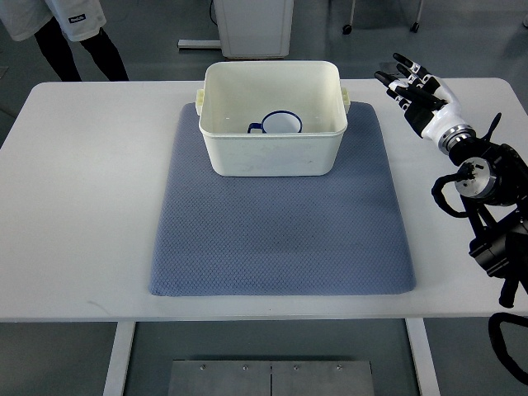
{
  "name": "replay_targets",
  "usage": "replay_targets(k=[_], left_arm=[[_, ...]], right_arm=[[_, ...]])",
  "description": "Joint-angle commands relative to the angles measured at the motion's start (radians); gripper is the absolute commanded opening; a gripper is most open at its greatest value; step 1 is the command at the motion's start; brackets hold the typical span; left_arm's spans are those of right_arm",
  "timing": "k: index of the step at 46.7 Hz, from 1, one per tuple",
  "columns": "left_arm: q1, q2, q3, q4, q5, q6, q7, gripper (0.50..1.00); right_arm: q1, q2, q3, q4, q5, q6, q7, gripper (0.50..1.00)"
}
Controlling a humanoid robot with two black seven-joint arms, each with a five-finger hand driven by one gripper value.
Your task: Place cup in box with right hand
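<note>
A white cup with a blue rim and handle (279, 124) lies inside the cream plastic box (272, 153), seen just behind its front rim. The box stands at the far end of a blue-grey mat (280, 223) on the white table. My right hand (410, 84) hovers to the right of the box, above the table's far right part, with its black-and-white fingers spread and nothing in them. Its arm comes in from the right edge. The left arm does not show.
A person in dark trousers and a white top (70, 33) stands beyond the table's far left corner. A white cabinet (252, 25) stands behind the table. The table's front edge (247, 318) runs below the mat.
</note>
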Motion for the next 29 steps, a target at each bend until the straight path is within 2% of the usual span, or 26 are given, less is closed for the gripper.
replay_targets(k=[1,9,29], left_arm=[[0.0,0.0,0.0,0.0,0.0,0.0,0.0,1.0],[0.0,0.0,0.0,0.0,0.0,0.0,0.0,1.0],[0.0,0.0,0.0,0.0,0.0,0.0,0.0,1.0]], right_arm=[[-0.02,0.009,0.002,-0.002,0.0,-0.003,0.018,1.0],[-0.051,0.02,0.016,-0.002,0.0,-0.003,0.049,1.0],[-0.073,0.048,0.073,0.0,0.003,-0.003,0.054,1.0]])
